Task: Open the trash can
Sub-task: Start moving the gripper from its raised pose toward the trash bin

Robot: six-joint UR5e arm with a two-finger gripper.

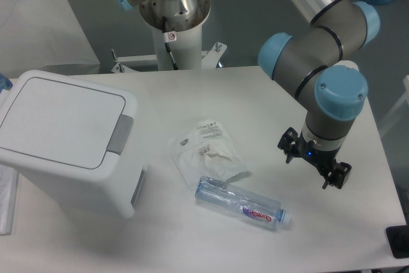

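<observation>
The trash can [67,151] is a boxy white bin at the left of the table, its flat lid [61,119] lying shut. A grey push-button strip [120,133] runs along the lid's right rim. My gripper [312,160] hangs over the right side of the table, pointing down, far to the right of the bin. Its black fingers [289,144] are spread apart with nothing between them, so it is open.
A crumpled clear plastic bag [208,151] and a lying plastic water bottle [239,202] sit mid-table between bin and gripper. The arm's white base column [174,36] stands at the back. The table's right edge lies close to the gripper.
</observation>
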